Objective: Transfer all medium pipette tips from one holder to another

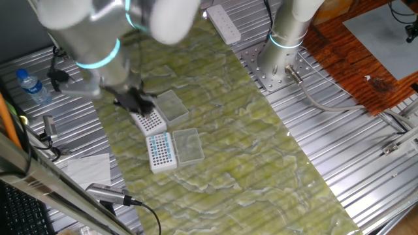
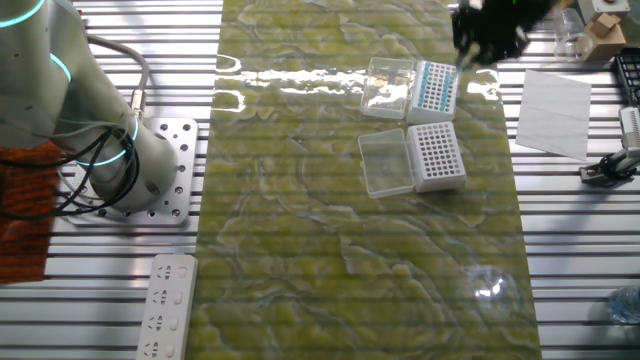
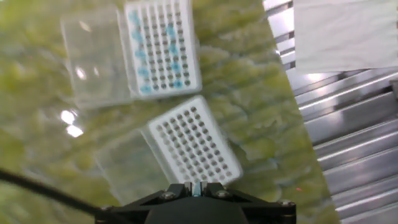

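Observation:
The medium pipette tips (image 3: pixel 155 50) show as light-blue dots in the farther white holder (image 3: pixel 186 25), filling only some of its holes. The nearer white holder (image 3: pixel 193 142) shows only bare dark holes. My gripper (image 3: pixel 196 188) sits at the bottom edge of the hand view, just short of the nearer holder, shut on a thin light-blue tip. From one fixed view, the gripper (image 1: pixel 134 102) hangs over the dark-holed holder (image 1: pixel 151 121), and the tip-filled holder (image 1: pixel 161 151) lies beside it. The other fixed view shows the gripper (image 2: pixel 482 38) blurred above the tip-filled holder (image 2: pixel 435 88) and the dark-holed holder (image 2: pixel 438 155).
A clear lid lies open beside each holder (image 2: pixel 388 85) (image 2: pixel 385 162). A white paper sheet (image 2: pixel 555 110) lies on the ribbed metal table past the green mat's edge. A power strip (image 1: pixel 224 25) and the arm's base (image 1: pixel 287 39) stand along one long side of the mat.

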`<state>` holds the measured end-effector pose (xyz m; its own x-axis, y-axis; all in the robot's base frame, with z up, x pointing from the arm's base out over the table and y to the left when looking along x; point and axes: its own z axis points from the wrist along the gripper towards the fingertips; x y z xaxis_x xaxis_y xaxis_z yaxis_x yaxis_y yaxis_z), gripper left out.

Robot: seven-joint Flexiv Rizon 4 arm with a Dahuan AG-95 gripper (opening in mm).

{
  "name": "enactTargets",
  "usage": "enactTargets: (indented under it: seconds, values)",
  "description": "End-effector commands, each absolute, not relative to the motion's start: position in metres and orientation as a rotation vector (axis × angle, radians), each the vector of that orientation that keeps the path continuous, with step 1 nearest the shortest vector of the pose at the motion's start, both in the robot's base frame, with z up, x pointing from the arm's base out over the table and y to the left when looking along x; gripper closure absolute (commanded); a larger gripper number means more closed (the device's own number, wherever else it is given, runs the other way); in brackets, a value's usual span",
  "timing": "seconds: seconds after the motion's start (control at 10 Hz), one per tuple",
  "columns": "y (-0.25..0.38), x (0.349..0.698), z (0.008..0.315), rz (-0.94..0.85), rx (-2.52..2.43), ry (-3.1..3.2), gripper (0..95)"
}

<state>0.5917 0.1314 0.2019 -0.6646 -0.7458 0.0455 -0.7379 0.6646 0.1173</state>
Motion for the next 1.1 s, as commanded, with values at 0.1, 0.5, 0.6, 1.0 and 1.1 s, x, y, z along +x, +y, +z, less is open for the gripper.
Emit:
enactTargets:
  seconds: [0.1,0.5,0.6,1.0,1.1]
  values:
    - [0.189,0.591,0.189,-0.123,1.028,-2.947,95.0]
    - [0.213,0.592,0.174,-0.093,0.982,-3.0,95.0]
    - [0.213,0.598,0.168,-0.086,0.998,-3.006,95.0]
    - [0.21,0.607,0.154,-0.064,1.04,-3.005,95.0]
    - [0.21,0.607,0.154,-0.064,1.04,-3.005,95.0]
